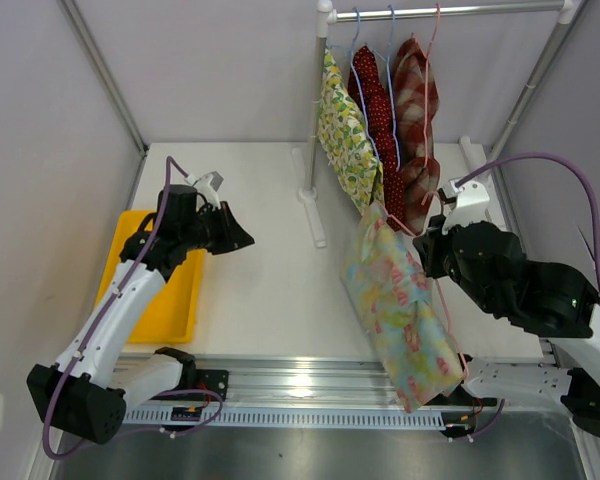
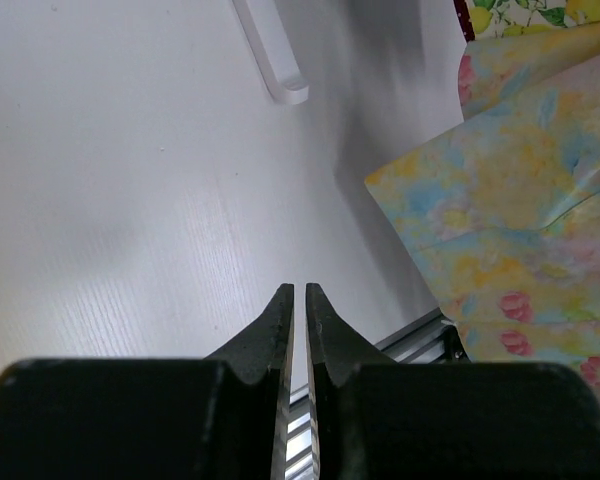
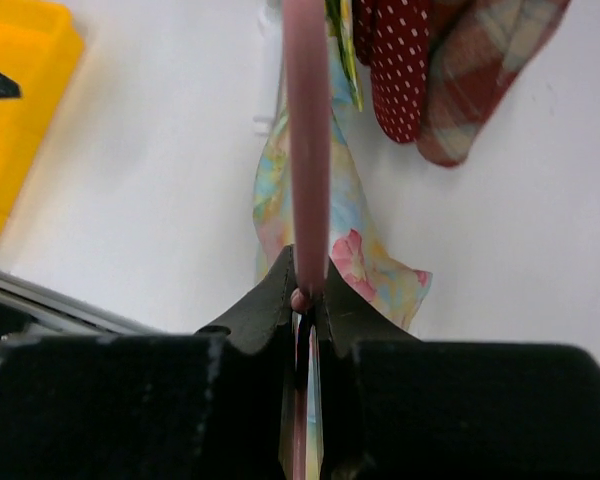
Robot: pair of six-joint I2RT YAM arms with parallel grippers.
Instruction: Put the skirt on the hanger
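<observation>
Top view, with both wrist views. The right gripper [image 3: 308, 290] is clamped on the pink bar of a hanger [image 3: 307, 120], the bar pinched between the two fingertips. The skirt [image 1: 400, 300] (pastel floral print in yellow, blue and pink) hangs from this hanger to the right of centre, just in front of the rack [image 1: 450, 12]. Its upper end lies close beneath the garments on the rack, and in the top view its lower end reaches over the metal rail at the near edge of the table [image 1: 270, 270]. Whether the cloth rests on the table cannot be told.

The left gripper [image 1: 242, 240] is held above the table's left half, well apart from the skirt and beside the yellow tray [image 1: 170, 300]. Its jaws stand almost together, with only a thin slit between the tips, and nothing is held between them. From the left wrist, the skirt fills the right side of the view beyond the fingertips.

On the rack's rod hang three garments side by side: a lemon print [image 1: 342, 130], a red dotted one [image 1: 375, 110] and a plaid one [image 1: 418, 110].
</observation>
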